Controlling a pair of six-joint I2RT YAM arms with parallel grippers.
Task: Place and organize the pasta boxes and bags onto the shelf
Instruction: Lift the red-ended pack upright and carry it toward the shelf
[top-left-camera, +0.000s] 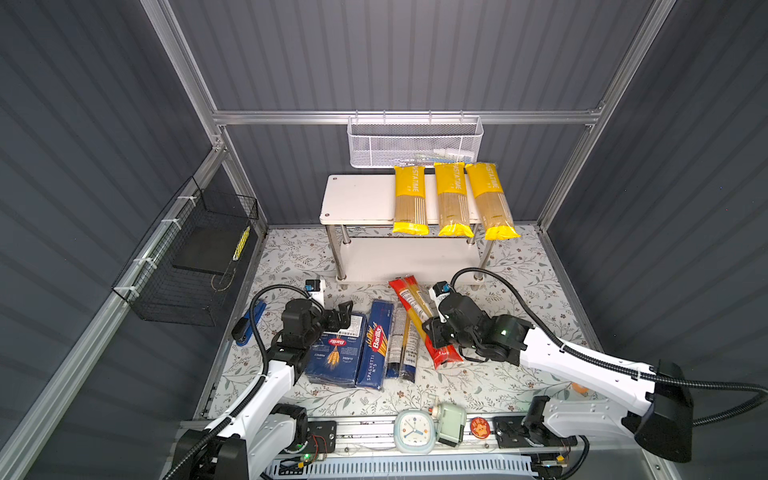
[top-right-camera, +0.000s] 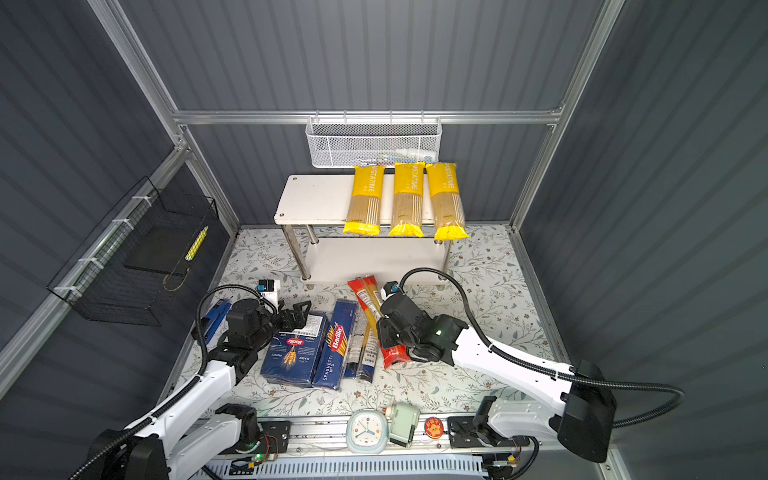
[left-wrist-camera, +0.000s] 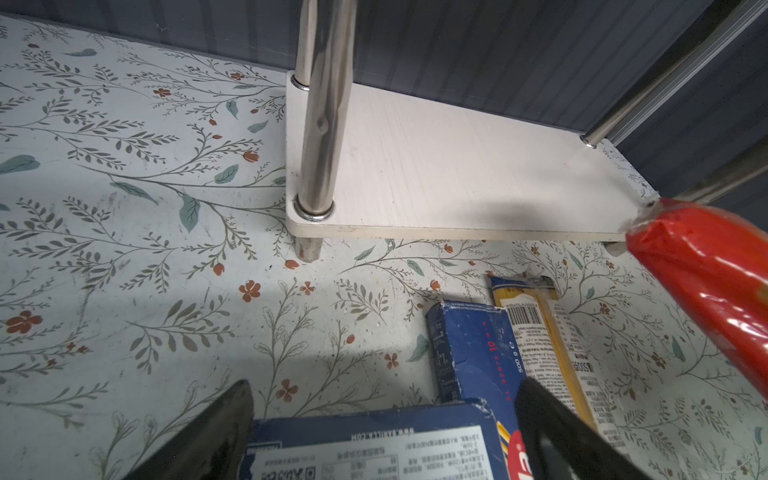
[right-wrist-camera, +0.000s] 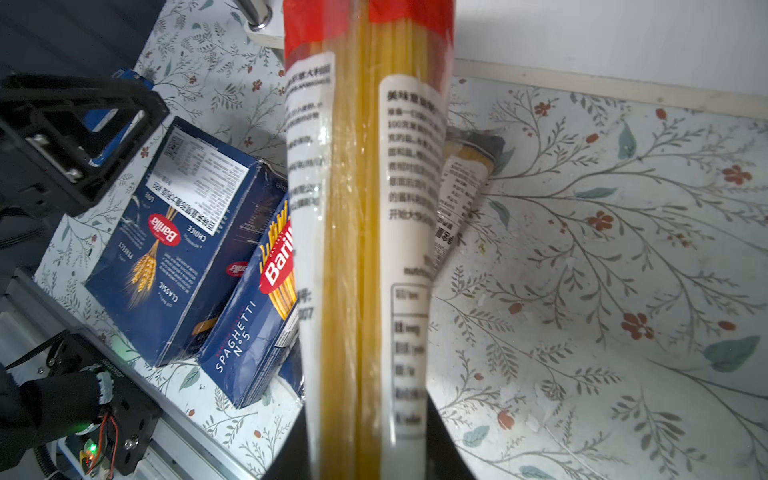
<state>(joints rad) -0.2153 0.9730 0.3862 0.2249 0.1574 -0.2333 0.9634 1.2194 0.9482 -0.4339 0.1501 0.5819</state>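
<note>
Barilla marks wide box (top-left-camera: 332, 359) and Spaghetti N°5 box (top-left-camera: 376, 347); yellow bags (top-left-camera: 410, 199) read PASTATIME.

I'm seeing three yellow bags (top-left-camera: 452, 199), a white shelf (top-left-camera: 357, 199), two dark blue boxes (top-left-camera: 336, 361) with red logos, one clear red-ended bag (right-wrist-camera: 365, 208), leafy floral mat (top-left-camera: 523, 291)

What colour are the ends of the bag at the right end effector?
Red; the bag shows both ends in a top view.
</note>
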